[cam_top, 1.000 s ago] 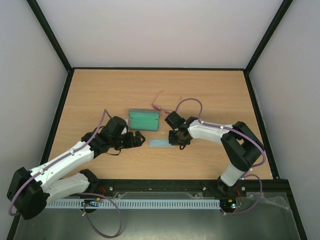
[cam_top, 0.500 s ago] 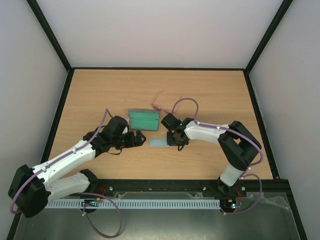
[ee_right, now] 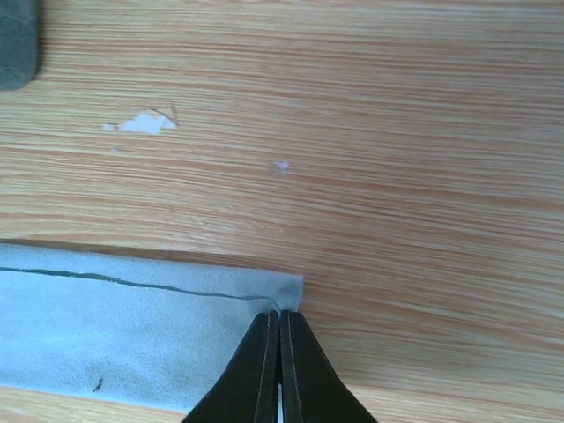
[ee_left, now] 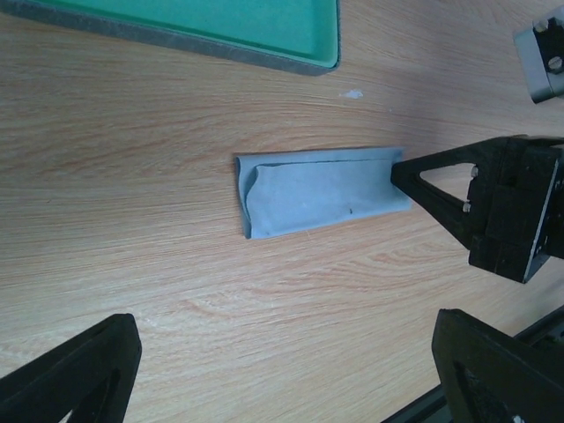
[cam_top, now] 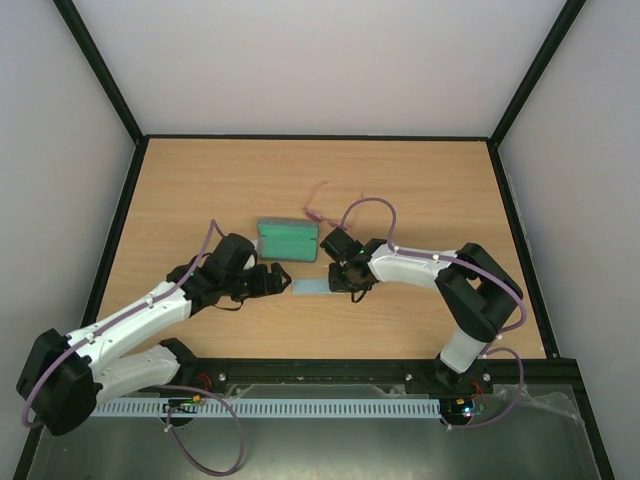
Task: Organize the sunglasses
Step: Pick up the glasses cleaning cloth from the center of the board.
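Observation:
The sunglasses (cam_top: pixel 317 211), thin pinkish-red wire, lie on the table just behind the open grey-blue case (cam_top: pixel 288 240) with green lining. The folded light-blue cloth (cam_top: pixel 311 287) lies in front of the case. My right gripper (cam_top: pixel 338 283) is shut, its tips pinching the cloth's right corner (ee_right: pixel 279 315); the cloth (ee_right: pixel 132 326) spreads to the left in the right wrist view. My left gripper (cam_top: pixel 276 279) is open and empty, just left of the cloth. In the left wrist view the cloth (ee_left: pixel 317 189) lies ahead of my open fingers (ee_left: pixel 70 370), and the case edge (ee_left: pixel 220 26) is at the top.
A black frame borders the wooden table (cam_top: pixel 200 190). The right arm's purple cable (cam_top: pixel 372 205) loops above the sunglasses. Small white scuffs (ee_right: pixel 141 122) mark the wood near the case corner (ee_right: pixel 16 44). The right gripper's body (ee_left: pixel 511 207) shows in the left wrist view.
My right gripper has moved a little to the left, and the cloth has slid left with it. The left arm has barely moved.

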### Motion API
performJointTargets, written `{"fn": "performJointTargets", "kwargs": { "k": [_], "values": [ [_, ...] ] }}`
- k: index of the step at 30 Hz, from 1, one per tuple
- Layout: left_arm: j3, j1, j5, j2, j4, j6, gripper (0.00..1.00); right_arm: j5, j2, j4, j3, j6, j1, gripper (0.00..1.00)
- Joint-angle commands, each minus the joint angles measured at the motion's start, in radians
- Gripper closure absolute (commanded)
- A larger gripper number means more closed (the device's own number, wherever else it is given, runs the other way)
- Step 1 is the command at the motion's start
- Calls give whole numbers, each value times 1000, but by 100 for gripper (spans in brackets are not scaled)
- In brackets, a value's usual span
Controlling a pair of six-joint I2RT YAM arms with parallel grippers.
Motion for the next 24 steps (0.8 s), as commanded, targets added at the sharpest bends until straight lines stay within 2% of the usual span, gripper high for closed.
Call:
{"fn": "performJointTargets", "kwargs": {
  "k": [1, 3, 8, 11, 24],
  "values": [
    [-21, 6, 14, 27, 32, -15, 12, -76, 10, 11, -38, 9, 5, 99],
    [-20, 6, 12, 65, 41, -13, 22, -85, 17, 16, -31, 7, 3, 99],
    [3, 6, -10, 171, 67, 2, 54, -89, 22, 25, -24, 8, -2, 99],
    [34, 6, -53, 247, 57, 15, 66, -83, 21, 26, -22, 13, -2, 99],
    [102, -13, -187, 380, 16, 40, 66, -110, 15, 81, -46, 35, -2, 99]
  ]
}}
